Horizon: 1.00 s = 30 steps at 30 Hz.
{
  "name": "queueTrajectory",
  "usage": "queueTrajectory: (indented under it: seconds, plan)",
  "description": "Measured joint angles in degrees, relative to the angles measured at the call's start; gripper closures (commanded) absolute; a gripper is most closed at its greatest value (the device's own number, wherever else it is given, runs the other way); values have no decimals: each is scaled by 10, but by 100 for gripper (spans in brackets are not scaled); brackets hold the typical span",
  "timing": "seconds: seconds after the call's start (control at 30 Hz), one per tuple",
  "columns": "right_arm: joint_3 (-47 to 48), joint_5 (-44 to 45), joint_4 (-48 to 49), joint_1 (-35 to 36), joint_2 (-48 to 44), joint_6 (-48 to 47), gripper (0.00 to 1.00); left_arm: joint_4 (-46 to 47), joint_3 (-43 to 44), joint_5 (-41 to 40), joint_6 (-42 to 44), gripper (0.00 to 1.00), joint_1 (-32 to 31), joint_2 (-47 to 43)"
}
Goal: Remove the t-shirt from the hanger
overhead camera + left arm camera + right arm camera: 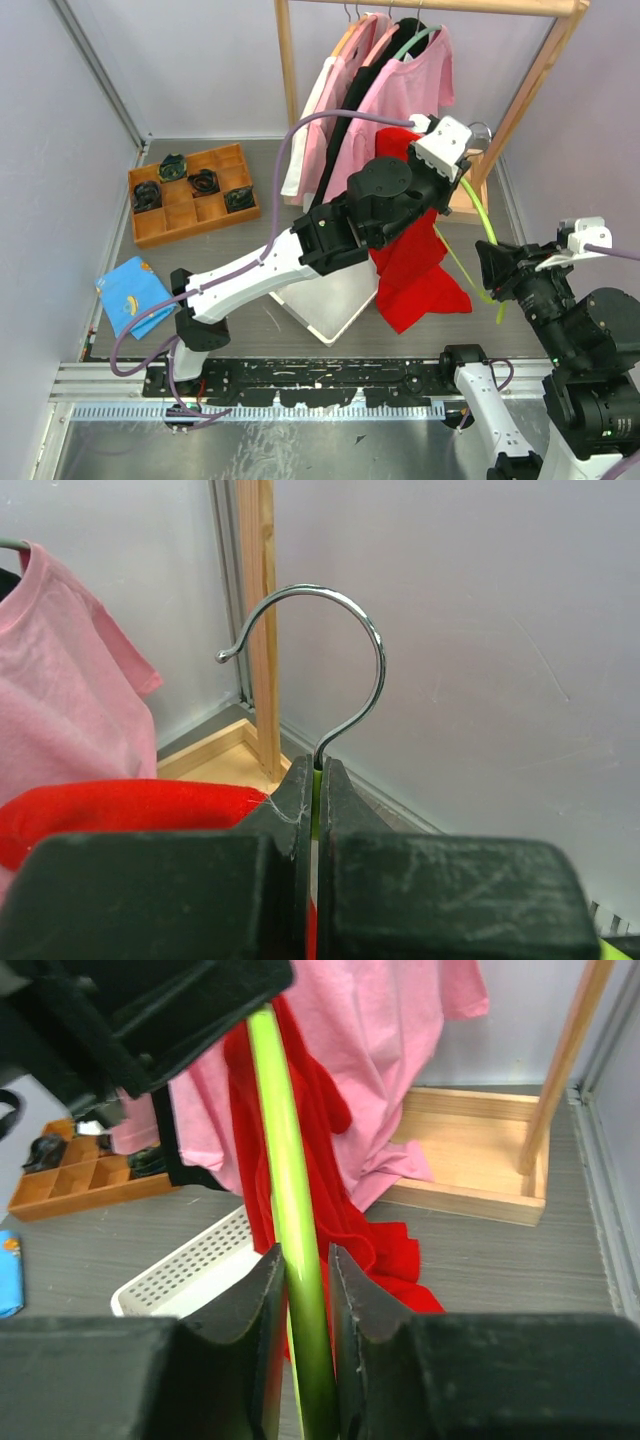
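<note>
Tabletop (pixel 260 150) in grey matting carries a tall wooden rack (pixel 290 60) at the far side, its rail hung with pink shirts (pixel 415 85) and at least one dark garment among them. Below the rack, the red t-shirt (pixel 415 275) hangs in mid-air in front of the pink shirts. Its upper part is bunched close under the left arm's wrist and its lower folds trail down just beside a white perforated basket (pixel 335 305); the right wrist view shows the red cloth reaching the tabletop next to that basket. A wooden compartment tray (pixel 200 228) with small dark items sits well to the left, and a blue cloth (pixel 135 295) lies near the left front. The shirt is still on a green hanger (pixel 285 1160), though the arm of it running down toward the right side is bare of cloth. The right gripper (pixel 305 1260) is closing around that bare green arm, one finger on each side. The left gripper (pixel 316 770) is clamped on the hanger's neck, just beneath its metal hook (pixel 370 640), which stands free of the rail.
</note>
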Motion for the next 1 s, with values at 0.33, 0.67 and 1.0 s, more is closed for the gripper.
queueTrajectory:
  seconds: [0.33,0.67,1.0]
  plan:
    - [-21,-23,22,4,-32,-8,99,1,-12,3,-2,81,-3,-2]
    - [-21,17,35,2,-35,3,99,-4,-36,-7,10,25,-2,-41]
    - [-22,63,43,2,-35,1,99,14,-191,4,11,23,-2,-172]
